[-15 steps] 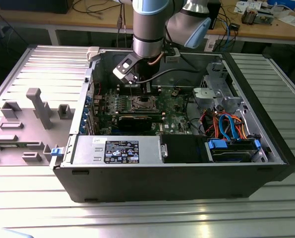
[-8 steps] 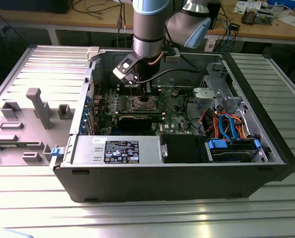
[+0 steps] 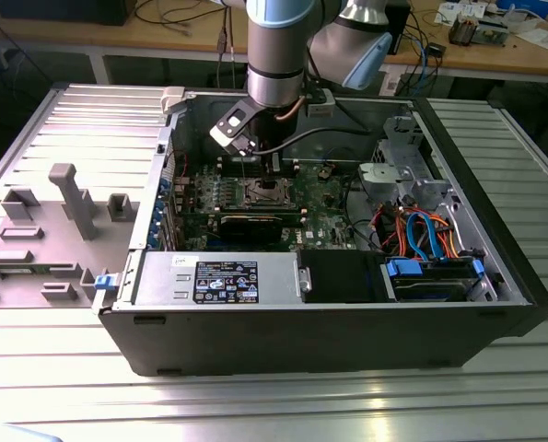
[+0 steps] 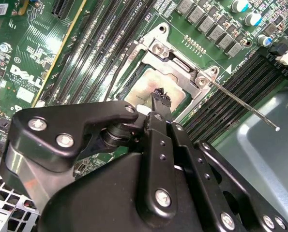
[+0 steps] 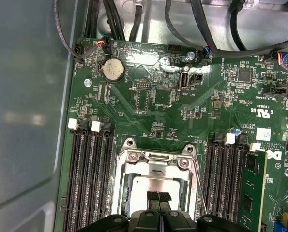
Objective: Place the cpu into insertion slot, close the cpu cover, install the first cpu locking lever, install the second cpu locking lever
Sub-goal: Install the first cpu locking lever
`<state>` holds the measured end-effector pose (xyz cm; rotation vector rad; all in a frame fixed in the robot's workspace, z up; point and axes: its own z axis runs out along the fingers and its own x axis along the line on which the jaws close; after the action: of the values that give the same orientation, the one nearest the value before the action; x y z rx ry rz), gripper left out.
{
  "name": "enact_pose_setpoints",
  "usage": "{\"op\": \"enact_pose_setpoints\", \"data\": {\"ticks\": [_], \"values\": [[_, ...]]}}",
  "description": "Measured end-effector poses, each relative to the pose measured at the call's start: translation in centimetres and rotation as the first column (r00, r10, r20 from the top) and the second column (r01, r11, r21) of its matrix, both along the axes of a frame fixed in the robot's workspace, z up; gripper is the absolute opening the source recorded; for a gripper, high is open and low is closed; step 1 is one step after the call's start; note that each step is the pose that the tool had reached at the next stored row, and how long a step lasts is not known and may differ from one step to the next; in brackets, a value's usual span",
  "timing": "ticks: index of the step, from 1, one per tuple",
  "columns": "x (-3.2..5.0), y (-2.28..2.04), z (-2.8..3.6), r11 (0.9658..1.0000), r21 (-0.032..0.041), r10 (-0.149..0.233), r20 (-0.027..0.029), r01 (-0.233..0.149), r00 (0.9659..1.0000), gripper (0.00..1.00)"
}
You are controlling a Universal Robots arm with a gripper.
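Observation:
The cpu lies flat in the insertion slot on the green motherboard, its dull silver top also visible in the second wrist view. The cpu cover appears to lie down around the chip, which is visible through its window; the frame looks shiny. My gripper is shut with nothing in it, its fingertips right over the chip's middle, touching it or nearly so. A thin locking lever sticks out free from the slot's corner, over the memory slots. In the exterior view the gripper hangs over the slot.
Long black memory slots flank the socket on both sides. The grey case wall rises close by. Black cables hang beyond the board's edge. Drive bays and orange and blue cables fill the case at the exterior view's right.

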<state>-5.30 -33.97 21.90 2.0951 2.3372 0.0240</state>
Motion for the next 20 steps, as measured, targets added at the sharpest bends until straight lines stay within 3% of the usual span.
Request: {"op": "enact_pose_setpoints", "data": {"ticks": [4, 9, 17, 20], "values": [[0.00, -0.01, 0.41, 1.0000, 0.0000, 0.000, -0.0001, 0.000, 1.0000, 0.11], [0.00, -0.01, 1.51, 1.0000, 0.0000, 0.000, -0.0026, 0.000, 1.0000, 0.11], [0.00, 0.00, 1.61, 1.0000, 0.0001, 0.000, -0.0030, 0.000, 1.0000, 0.11], [0.00, 0.00, 1.61, 0.9995, 0.0000, 0.031, -0.0030, -0.031, 0.9995, 0.11]]}}
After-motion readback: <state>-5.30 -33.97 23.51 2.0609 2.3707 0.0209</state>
